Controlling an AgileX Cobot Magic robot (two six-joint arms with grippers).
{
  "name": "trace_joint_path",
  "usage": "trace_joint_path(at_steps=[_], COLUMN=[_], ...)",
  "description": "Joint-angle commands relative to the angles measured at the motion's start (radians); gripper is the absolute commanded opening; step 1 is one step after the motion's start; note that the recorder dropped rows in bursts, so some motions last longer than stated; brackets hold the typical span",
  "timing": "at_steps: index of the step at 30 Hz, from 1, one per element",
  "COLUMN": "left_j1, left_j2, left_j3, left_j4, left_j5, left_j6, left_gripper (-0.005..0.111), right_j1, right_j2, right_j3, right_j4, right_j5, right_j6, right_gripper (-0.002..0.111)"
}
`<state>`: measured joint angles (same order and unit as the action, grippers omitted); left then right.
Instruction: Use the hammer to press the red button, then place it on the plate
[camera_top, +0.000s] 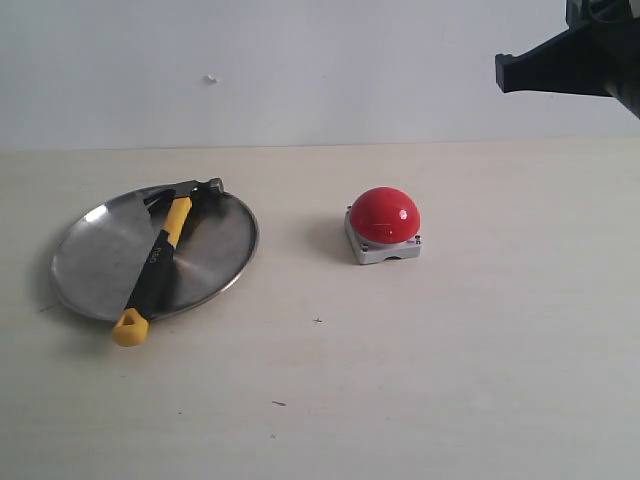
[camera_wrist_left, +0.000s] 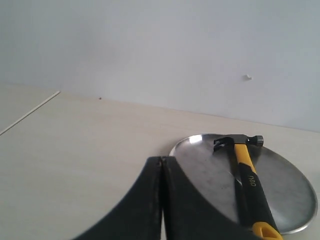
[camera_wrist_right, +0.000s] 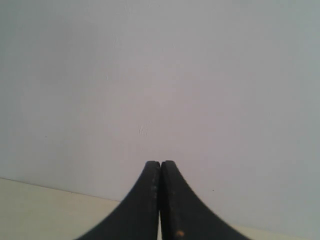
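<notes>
The hammer (camera_top: 160, 263) lies across the silver plate (camera_top: 100, 250) at the left, its dark head at the far rim and its yellow butt hanging over the near rim. The red button (camera_top: 386, 215) on its grey base stands alone at mid-table. In the left wrist view the hammer (camera_wrist_left: 247, 175) rests on the plate (camera_wrist_left: 295, 195), just beyond my left gripper (camera_wrist_left: 161, 159), which is shut and holds nothing. My right gripper (camera_wrist_right: 160, 164) is shut and empty too, raised and facing the wall; it shows at the exterior view's top right corner (camera_top: 515, 72).
A pale wooden tabletop (camera_top: 320, 400) runs to a white wall (camera_top: 300, 60) at the back. A few small dark specks (camera_top: 278, 403) lie on the near part of the table.
</notes>
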<state>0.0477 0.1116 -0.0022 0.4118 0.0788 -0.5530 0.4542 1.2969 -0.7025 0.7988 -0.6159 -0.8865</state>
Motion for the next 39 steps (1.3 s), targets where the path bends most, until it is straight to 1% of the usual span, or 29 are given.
trace_joint_path(at_steps=[1, 5, 6, 7, 10, 12, 17, 23, 25, 39], left_j1=[0.002, 0.002, 0.002, 0.002, 0.002, 0.002, 0.002, 0.004, 0.004, 0.011], left_j2=[-0.007, -0.007, -0.007, -0.007, -0.007, -0.007, -0.007, -0.109, -0.112, -0.112], left_j3=[0.002, 0.002, 0.002, 0.002, 0.002, 0.002, 0.002, 0.002, 0.002, 0.002], left_j4=[-0.009, -0.011, -0.074, -0.16, -0.352, -0.34, -0.339, -0.339, -0.339, -0.336], left_j5=[0.008, 0.019, 0.025, 0.025, 0.043, 0.061, 0.102, 0.205, 0.232, 0.236], left_j6=[-0.006, -0.006, 0.032, 0.119, 0.343, 0.368, 0.367, 0.424, 0.426, 0.447], left_gripper=[0.0, 0.0, 0.0, 0.0, 0.0, 0.0, 0.0, 0.0, 0.0, 0.0], right_j1=[-0.001, -0.001, -0.001, -0.001, -0.001, -0.001, -0.001, -0.001, -0.001, -0.001], right_j2=[-0.004, -0.004, -0.004, -0.004, -0.004, -0.004, -0.004, -0.004, -0.004, -0.004], right_j3=[-0.002, -0.002, -0.002, -0.002, -0.002, -0.002, -0.002, -0.002, -0.002, -0.002], right_j4=[-0.002, -0.002, -0.002, -0.002, -0.002, -0.002, 0.007, 0.011, 0.011, 0.014], right_j5=[-0.013, -0.013, -0.013, -0.013, -0.013, -0.013, -0.013, -0.013, -0.013, -0.013], right_j6=[0.0, 0.0, 0.0, 0.0, 0.0, 0.0, 0.0, 0.0, 0.0, 0.0], right_gripper=[0.0, 0.0, 0.0, 0.0, 0.0, 0.0, 0.0, 0.0, 0.0, 0.0])
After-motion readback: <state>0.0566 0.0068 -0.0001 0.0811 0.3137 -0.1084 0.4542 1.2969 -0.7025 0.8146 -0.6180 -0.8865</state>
